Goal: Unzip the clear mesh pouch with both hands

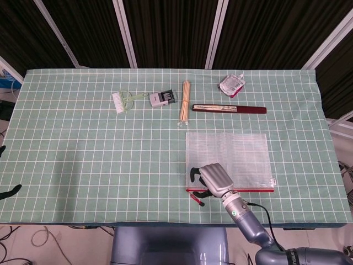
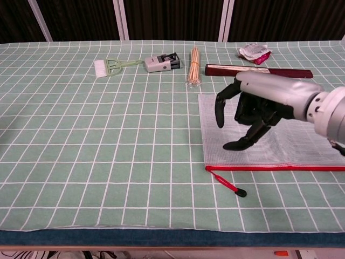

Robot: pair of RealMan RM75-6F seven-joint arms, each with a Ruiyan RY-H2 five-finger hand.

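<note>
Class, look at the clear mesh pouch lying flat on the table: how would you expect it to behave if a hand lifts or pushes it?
The clear mesh pouch lies thin and flat, so it probably flops when lifted. It looks empty, so likely light and apt to slide on the tablecloth when pushed.

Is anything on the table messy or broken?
Nothing looks broken or spilled. The clear mesh pouch lies flat and square with its red zipper shut. The zipper pull trails off at a slant past the pouch's corner, which is normal. The right hand hovers open over the pouch.
</note>
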